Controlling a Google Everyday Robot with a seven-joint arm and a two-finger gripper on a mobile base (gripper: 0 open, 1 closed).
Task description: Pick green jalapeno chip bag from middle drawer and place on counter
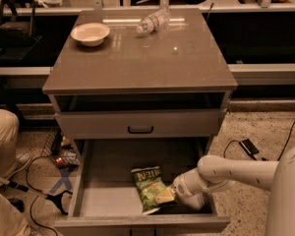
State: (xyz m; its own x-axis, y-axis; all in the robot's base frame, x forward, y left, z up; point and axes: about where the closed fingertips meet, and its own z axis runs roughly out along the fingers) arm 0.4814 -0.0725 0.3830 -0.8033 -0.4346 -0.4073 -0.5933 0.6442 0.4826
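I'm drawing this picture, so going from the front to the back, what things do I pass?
Green jalapeno chip bag in the open middle drawer, with the claw at its right edge → black handle on the upper drawer front → white bowl on the counter → water bottle.

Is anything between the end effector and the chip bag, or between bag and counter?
Nothing visible. The end effector is at the right edge of the green jalapeno chip bag inside the middle drawer. On the counter, the bowl and water bottle sit toward the back.

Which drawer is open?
The middle drawer, pulled out below the handled drawer; the claw is inside it at the green jalapeno chip bag.
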